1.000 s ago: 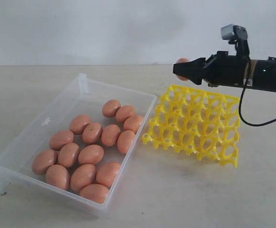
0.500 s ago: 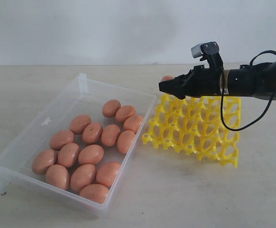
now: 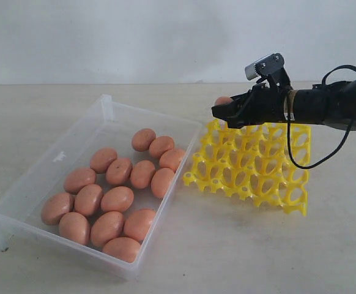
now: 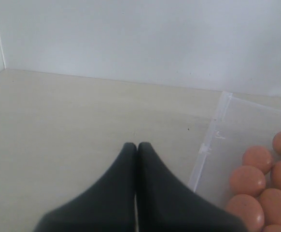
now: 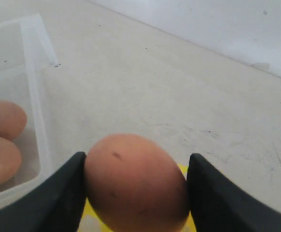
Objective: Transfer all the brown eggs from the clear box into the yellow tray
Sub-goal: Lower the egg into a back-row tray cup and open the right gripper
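My right gripper [image 3: 221, 109] holds the first egg [image 5: 135, 181] over the tray [image 3: 295, 207]; fifteen more wait in the box [image 3: 106, 104]. My left gripper [image 4: 136, 146] is squeezed tight, empty.

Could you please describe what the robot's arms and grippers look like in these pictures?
The right arm is a black cylinder with a pale band near the wrist, a looping black cable and a grey camera on top. Both the right gripper and left gripper have black, tapering fingers.

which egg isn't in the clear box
The egg clamped in the right tool, held over the yellow tray's far corner. The other fifteen brown eggs all lie in the clear box.
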You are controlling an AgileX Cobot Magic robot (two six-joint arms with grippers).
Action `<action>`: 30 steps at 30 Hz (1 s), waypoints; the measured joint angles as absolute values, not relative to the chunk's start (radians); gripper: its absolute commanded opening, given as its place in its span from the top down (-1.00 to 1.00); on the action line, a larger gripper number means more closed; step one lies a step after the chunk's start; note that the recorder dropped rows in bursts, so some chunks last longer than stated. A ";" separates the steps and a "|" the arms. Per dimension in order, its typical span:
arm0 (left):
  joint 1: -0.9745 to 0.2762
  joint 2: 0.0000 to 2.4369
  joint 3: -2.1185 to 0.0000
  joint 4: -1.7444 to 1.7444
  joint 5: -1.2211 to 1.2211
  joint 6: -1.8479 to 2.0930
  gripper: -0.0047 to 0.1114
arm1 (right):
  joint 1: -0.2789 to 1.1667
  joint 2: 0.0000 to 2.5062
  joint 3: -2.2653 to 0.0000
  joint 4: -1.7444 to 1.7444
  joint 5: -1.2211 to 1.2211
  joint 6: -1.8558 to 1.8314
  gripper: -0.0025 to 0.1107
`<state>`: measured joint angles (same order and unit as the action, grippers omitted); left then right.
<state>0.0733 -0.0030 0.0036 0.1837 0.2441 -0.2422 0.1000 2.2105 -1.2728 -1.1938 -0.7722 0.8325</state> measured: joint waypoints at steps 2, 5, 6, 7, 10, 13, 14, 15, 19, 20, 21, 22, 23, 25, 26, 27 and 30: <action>0.073 -0.003 0.004 0.184 0.244 -0.242 0.99 | 0.100 2.211 -1.273 -1.165 -0.772 0.811 0.96; 0.073 -0.003 0.004 0.184 0.244 -0.242 0.99 | 0.100 2.211 -1.273 -1.152 -0.765 0.803 0.96; 0.073 -0.003 0.004 0.184 0.244 -0.242 0.99 | 0.100 2.211 -1.273 -1.150 -0.763 0.800 0.96; 0.073 -0.003 0.004 0.184 0.244 -0.242 0.99 | 0.100 2.211 -1.273 -1.150 -0.755 0.798 0.96; 0.073 -0.003 0.004 0.184 0.244 -0.242 0.99 | 0.100 2.211 -1.273 -1.146 -0.731 0.792 0.96; 0.073 -0.003 0.004 0.184 0.244 -0.242 0.99 | 0.100 2.212 -1.273 -1.142 -0.725 0.787 0.96; 0.073 -0.003 0.004 0.184 0.244 -0.242 0.99 | 0.100 2.214 -1.273 -1.141 -0.725 0.785 0.96; 0.073 -0.003 0.004 0.184 0.244 -0.242 0.99 | 0.100 2.217 -1.273 -1.138 -0.725 0.785 0.96; 0.073 -0.003 0.004 0.184 0.244 -0.242 0.99 | 0.100 2.231 -1.273 -1.135 -0.725 0.776 0.92; 0.073 -0.003 0.004 0.184 0.244 -0.242 0.99 | 0.100 2.235 -1.273 -1.135 -0.725 0.773 0.89; 0.073 -0.003 0.004 0.184 0.244 -0.242 0.99 | 0.100 2.235 -1.273 -1.135 -0.725 0.770 0.86; 0.073 -0.003 0.004 0.184 0.244 -0.242 0.99 | 0.100 2.235 -1.273 -1.135 -0.725 0.768 0.80; 0.073 -0.003 0.004 0.184 0.244 -0.242 0.99 | 0.103 2.235 -1.273 -1.135 -0.725 0.767 0.74; 0.073 -0.003 0.004 0.184 0.244 -0.242 0.99 | 0.105 2.235 -1.273 -1.133 -0.725 0.759 0.57; 0.073 -0.003 0.004 0.184 0.244 -0.242 0.99 | 0.109 2.235 -1.273 -1.130 -0.723 0.757 0.49; 0.073 -0.003 0.004 0.184 0.244 -0.242 0.99 | 0.112 2.235 -1.273 -1.129 -0.725 0.755 0.38; 0.073 -0.003 0.004 0.184 0.244 -0.242 0.99 | 0.126 2.235 -1.273 -1.125 -0.725 0.745 0.11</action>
